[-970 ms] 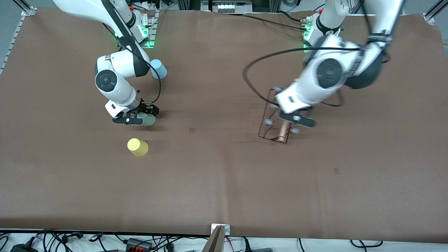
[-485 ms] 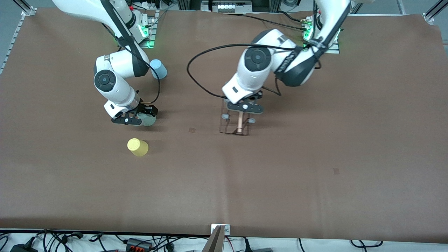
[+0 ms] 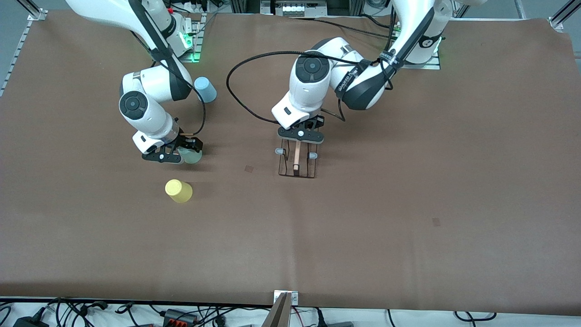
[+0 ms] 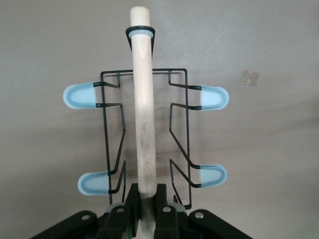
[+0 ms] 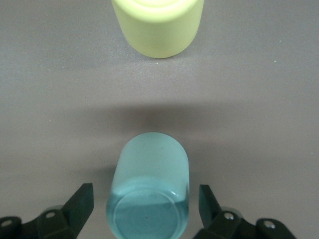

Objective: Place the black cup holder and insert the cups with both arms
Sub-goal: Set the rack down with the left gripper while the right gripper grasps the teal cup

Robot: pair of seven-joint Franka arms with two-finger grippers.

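Observation:
My left gripper [image 3: 299, 135] is shut on the light wooden rod [image 4: 143, 124] of the black cup holder [image 3: 296, 169], at the middle of the table. The holder hangs low; I cannot tell whether its base touches the table. Its pale-blue-tipped pegs [image 4: 213, 98] stick out to both sides. My right gripper [image 3: 171, 156] is open, with its fingers [image 5: 83, 195] on either side of the pale green cup [image 5: 149, 191], apart from it. That cup [image 3: 194, 156] stands on the table. The yellow cup [image 3: 178, 190] stands nearer to the front camera and shows in the right wrist view [image 5: 157, 25]. The light blue cup [image 3: 205, 89] stands near the right arm's base.
A black cable [image 3: 236, 97] loops from the left arm over the table between the two arms. Small square marks [image 3: 248, 168] lie on the brown table cover [image 3: 408, 204]. Loose cables lie along the table's front edge [image 3: 181, 313].
My left arm has carried the cup holder from the left arm's end of the table to the middle and turned it straight. My right gripper has stayed around the green cup.

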